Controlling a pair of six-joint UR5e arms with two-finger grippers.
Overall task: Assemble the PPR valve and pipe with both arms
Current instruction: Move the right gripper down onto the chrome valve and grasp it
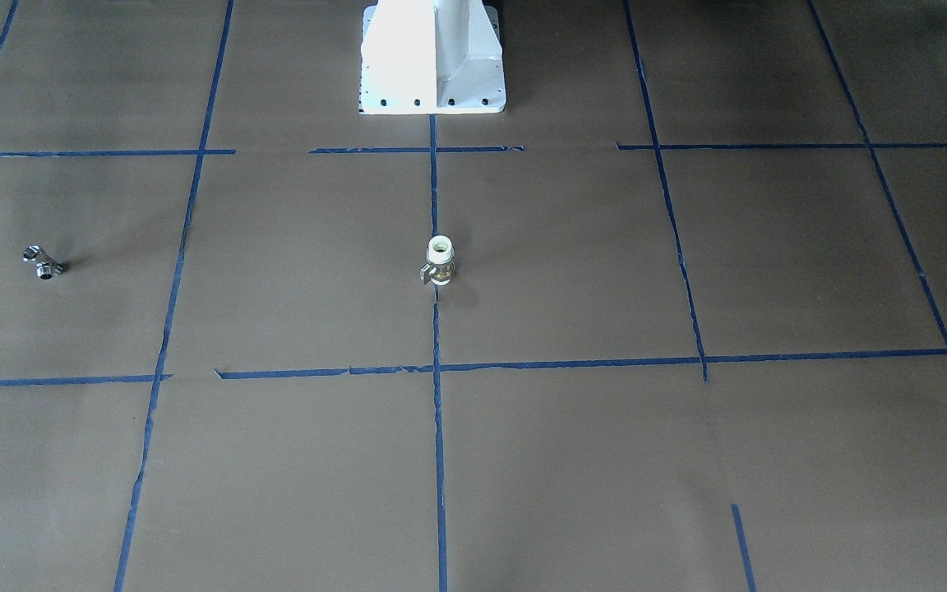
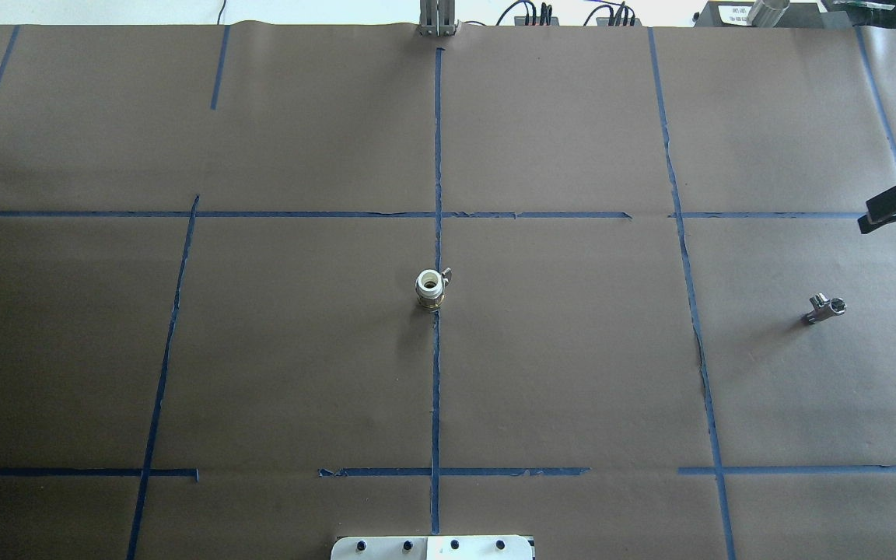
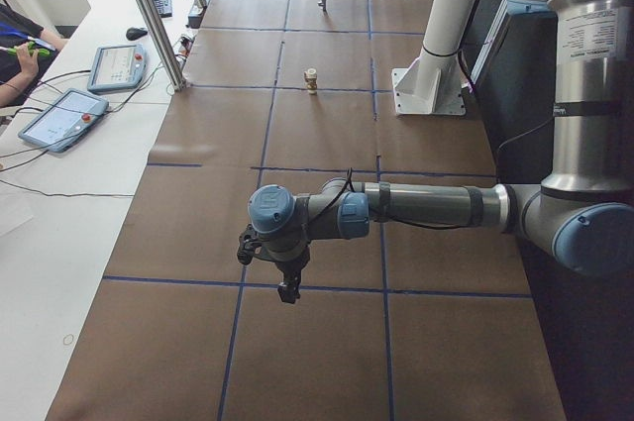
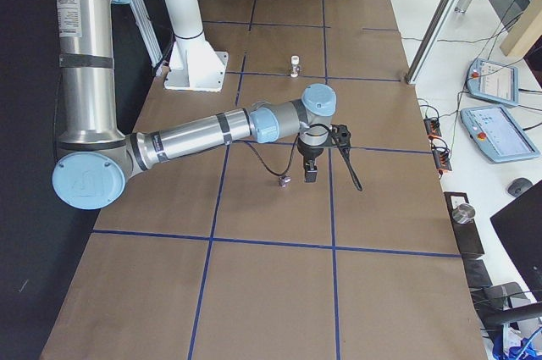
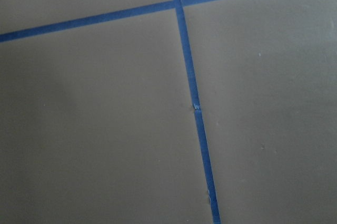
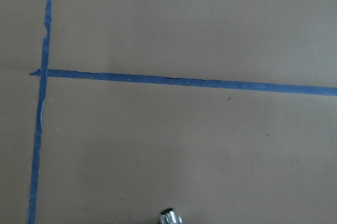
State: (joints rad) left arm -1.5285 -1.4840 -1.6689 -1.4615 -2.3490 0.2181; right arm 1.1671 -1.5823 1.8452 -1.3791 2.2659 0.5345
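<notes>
The PPR valve point(image 2: 431, 288) stands upright on the table's middle blue line, white end up, lever to the side; it also shows in the front view point(image 1: 441, 259). The silver pipe point(image 2: 824, 307) stands upright on the table's right side, and its top peeks in at the bottom edge of the right wrist view point(image 6: 169, 217). My right gripper point(image 2: 872, 218) hovers at the view's right edge, just beyond the pipe and apart from it; only part shows, so I cannot tell its state. My left gripper point(image 3: 288, 292) hangs over bare table far from both parts; I cannot tell its state.
The white pedestal point(image 1: 432, 57) stands at the robot's side of the table, behind the valve. Blue tape lines grid the brown table cover. Tablets and cables point(image 3: 114, 64) lie on the white bench beyond the table's far edge.
</notes>
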